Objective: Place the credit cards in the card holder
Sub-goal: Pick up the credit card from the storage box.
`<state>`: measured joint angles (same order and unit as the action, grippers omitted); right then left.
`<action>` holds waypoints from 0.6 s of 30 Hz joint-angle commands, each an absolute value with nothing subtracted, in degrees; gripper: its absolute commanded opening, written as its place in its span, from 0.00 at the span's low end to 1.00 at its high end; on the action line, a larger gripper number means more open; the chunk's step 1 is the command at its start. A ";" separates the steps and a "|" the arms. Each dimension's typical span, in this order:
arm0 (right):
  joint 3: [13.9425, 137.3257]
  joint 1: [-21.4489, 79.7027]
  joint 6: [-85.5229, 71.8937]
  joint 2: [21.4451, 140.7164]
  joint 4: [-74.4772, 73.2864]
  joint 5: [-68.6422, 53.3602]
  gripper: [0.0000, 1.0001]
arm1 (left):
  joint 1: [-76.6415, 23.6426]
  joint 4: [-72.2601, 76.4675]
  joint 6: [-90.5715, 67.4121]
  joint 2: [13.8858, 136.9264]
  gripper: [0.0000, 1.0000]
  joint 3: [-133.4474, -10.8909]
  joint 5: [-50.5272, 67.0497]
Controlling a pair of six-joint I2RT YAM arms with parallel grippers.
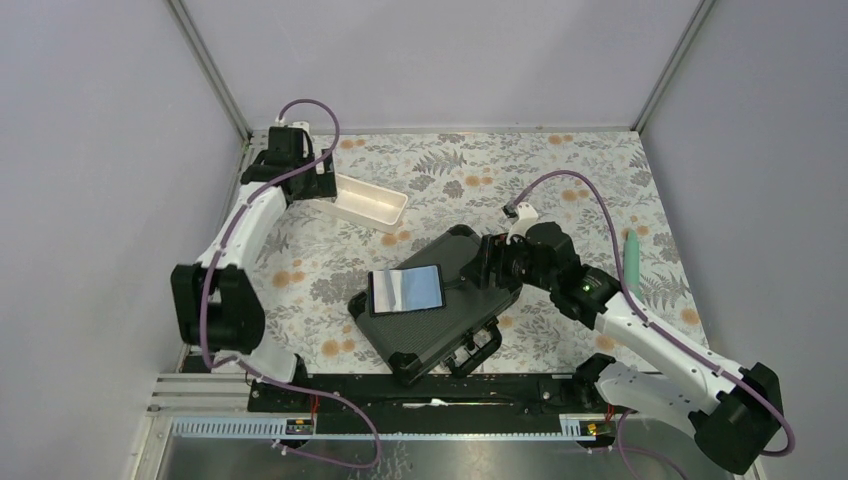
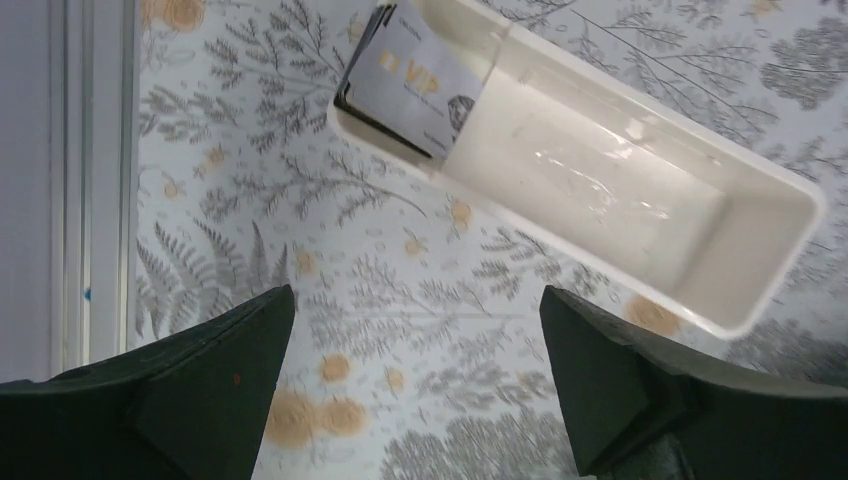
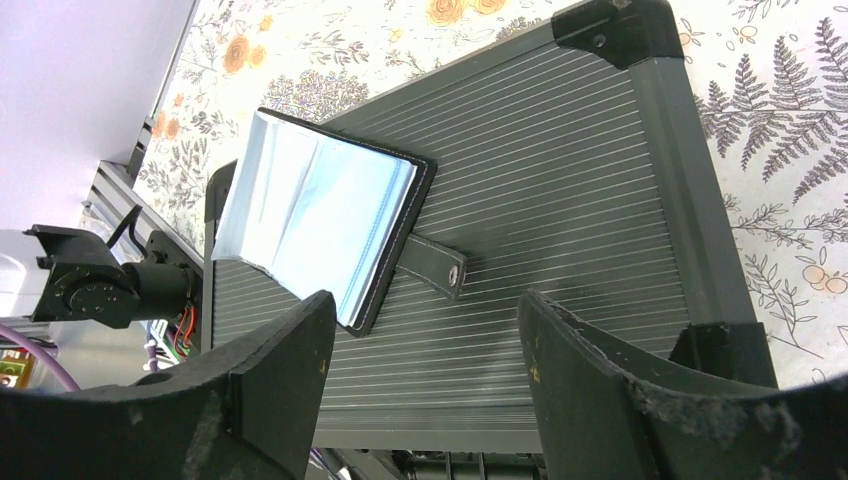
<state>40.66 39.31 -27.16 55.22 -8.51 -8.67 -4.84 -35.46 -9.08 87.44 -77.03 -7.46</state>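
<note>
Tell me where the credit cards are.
Left wrist view: the credit cards lean stacked in one end of the white tray, far left on the table, ahead of the open left gripper.

Floral table (image 1: 480, 170) bearing white tray (image 1: 372, 204), black case (image 1: 440, 335), green stick (image 1: 632, 262)

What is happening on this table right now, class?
Nothing is being held at the moment. The left claw hangs open by the white tray, where the cards lean at one end. The right claw hangs open over the wallet, which lies open on the black case. No card shows in the wallet.
</note>
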 commanded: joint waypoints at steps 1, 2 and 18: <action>42.98 39.19 -24.81 53.93 -7.92 -10.66 0.74 | -2.19 -25.61 -0.65 95.38 0.99 -81.89 -4.91; 42.96 39.16 -24.79 53.91 -7.71 -11.07 0.75 | -1.64 -25.50 0.58 97.43 0.99 -83.20 -4.21; 42.56 39.16 -26.93 57.88 -5.97 -13.44 0.75 | 3.94 -28.09 6.19 116.71 0.93 -100.63 -2.35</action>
